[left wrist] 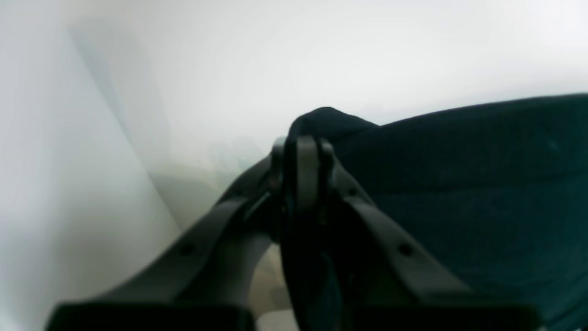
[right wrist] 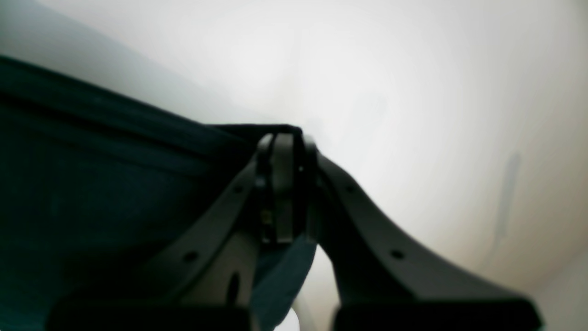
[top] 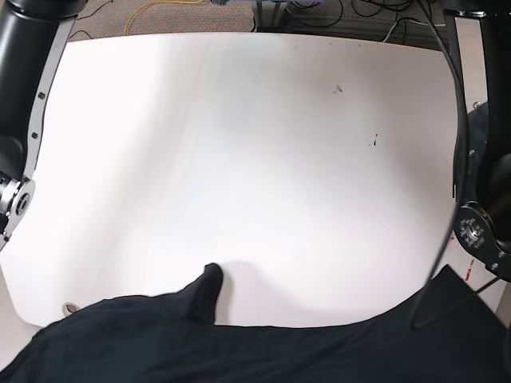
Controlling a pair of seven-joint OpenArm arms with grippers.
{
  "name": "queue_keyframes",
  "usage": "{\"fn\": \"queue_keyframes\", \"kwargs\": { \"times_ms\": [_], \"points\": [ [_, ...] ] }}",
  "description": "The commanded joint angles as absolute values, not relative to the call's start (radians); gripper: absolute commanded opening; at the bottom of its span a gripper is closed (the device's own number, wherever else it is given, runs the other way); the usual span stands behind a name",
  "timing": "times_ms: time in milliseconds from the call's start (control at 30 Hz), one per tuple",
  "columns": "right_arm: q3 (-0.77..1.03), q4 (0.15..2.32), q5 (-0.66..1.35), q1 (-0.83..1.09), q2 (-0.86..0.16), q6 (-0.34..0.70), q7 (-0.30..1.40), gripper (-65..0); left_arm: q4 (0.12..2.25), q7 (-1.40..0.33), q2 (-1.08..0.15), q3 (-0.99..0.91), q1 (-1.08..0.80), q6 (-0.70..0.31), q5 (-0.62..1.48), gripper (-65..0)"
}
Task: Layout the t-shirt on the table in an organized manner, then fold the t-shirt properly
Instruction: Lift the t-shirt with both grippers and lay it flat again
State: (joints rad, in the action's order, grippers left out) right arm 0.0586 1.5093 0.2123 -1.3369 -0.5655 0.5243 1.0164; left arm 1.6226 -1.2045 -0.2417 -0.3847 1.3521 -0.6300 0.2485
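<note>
The black t-shirt (top: 255,347) stretches as a wide band across the near edge of the white table (top: 255,159), with one fold (top: 206,291) poking up onto the tabletop. In the left wrist view my left gripper (left wrist: 303,147) is shut on a bunched edge of the t-shirt (left wrist: 482,184), which spreads away to the right. The right wrist view has my right gripper (right wrist: 285,142) shut on a hem of the t-shirt (right wrist: 92,184), the cloth running off to the left. Neither gripper's fingertips show in the base view.
A round grommet hole (top: 70,306) sits at the table's near left corner. Small dark scuffs (top: 337,89) mark the far right part. The black arms (top: 24,120) (top: 479,199) flank the table. Cables (top: 160,9) lie on the floor beyond the far edge.
</note>
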Motion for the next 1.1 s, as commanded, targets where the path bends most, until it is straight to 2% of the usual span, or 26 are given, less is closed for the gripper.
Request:
{"fn": "queue_keyframes", "kwargs": {
  "times_ms": [0,200,400,767,1067],
  "points": [
    [0.068,1.557,0.2,-1.308,-0.595,0.535,1.012,-64.7,1.65,-1.185,-0.246,-0.38,1.319,-0.63,0.243,-65.0],
    [0.182,1.673,0.2,-1.086,-0.596,0.55,1.021,-64.7,1.722,-1.185,-0.243,-0.38,1.164,-0.631,0.246,-65.0],
    [0.323,1.819,0.202,-0.748,-0.579,0.552,1.018,-64.7,1.825,-1.185,-0.246,-0.386,0.934,-0.631,0.314,-65.0],
    [0.559,1.942,0.228,-0.248,-0.386,0.604,0.993,-64.8,1.936,-1.185,-0.246,-0.506,0.469,-0.631,0.414,-65.0],
    [0.627,1.945,0.219,0.091,-0.214,0.631,0.817,-64.8,1.948,-1.181,-0.248,-0.644,0.119,-0.633,0.499,-65.0]
  ]
}}
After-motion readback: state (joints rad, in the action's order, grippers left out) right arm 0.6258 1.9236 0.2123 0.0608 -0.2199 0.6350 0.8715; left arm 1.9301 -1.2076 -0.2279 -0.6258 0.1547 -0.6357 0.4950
